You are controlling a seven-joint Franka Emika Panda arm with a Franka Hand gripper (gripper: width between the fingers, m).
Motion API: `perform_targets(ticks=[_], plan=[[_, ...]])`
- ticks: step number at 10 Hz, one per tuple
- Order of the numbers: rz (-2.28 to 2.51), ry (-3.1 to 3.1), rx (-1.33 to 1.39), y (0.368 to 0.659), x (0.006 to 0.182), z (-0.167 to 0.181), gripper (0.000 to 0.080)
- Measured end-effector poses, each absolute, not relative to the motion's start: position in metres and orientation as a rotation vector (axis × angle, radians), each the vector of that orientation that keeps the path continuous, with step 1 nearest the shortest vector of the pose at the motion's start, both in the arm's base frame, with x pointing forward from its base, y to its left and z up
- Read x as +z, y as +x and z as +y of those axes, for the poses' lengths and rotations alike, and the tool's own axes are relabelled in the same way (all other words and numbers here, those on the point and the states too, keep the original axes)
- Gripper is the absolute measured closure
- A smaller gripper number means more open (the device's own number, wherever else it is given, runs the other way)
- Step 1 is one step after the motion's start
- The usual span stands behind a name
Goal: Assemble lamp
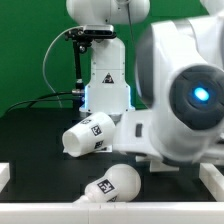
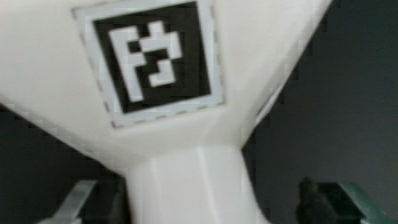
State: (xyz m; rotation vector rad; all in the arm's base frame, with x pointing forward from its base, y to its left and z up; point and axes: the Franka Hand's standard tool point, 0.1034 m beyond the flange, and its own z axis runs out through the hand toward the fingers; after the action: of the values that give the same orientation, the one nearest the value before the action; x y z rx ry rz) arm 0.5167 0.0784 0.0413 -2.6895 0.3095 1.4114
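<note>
**Exterior view**
- Shade [image 1: 88,135]: a matte white tapered cup lying on its side left of centre on the black table [image 1: 30,130]. Its mouth faces the frame's left and a square tag sits on its wall.
- Bulb [image 1: 112,185]: matte white, rounded and tagged, lying at lower centre. It is near the shade but apart from it, just above the white rail [image 1: 50,203] along the bottom edge.
- Obstruction: the glossy robot arm [image 1: 185,95], with a blue-lit joint, fills the right half. It hides the table behind it and the pincer itself.
- Robot base [image 1: 105,75]: stands at upper centre, behind the shade.
- Free room: bare black surface at the left, running up to the green backdrop [image 1: 25,50].

**Wrist view**
- Lamp part [image 2: 178,110]: smooth white, with a flat face carrying a black-and-white tag. Its flanks slope in to a narrow neck. It is the lamp base.
- Gripper [image 2: 205,200]: the fingers [image 2: 331,198] are apart, one on each side of the neck. A dark gap shows only on the right and the left finger is right up against the neck.
- Surround: dark table lies beyond both flanks.
</note>
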Motion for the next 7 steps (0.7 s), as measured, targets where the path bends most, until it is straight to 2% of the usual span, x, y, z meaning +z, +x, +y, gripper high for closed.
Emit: perform_targets(ticks=[2, 3, 5, 7], plan=[[0.369, -2.691, 1.318, 0.534, 0.067, 0.075, 0.0343], [0.477, -2.644, 1.146, 0.554, 0.077, 0.073, 0.0341], [0.57, -2.556, 1.041, 0.558, 0.097, 0.063, 0.0341], [0.64, -2.466, 0.99, 0.559, 0.087, 0.056, 0.0341]])
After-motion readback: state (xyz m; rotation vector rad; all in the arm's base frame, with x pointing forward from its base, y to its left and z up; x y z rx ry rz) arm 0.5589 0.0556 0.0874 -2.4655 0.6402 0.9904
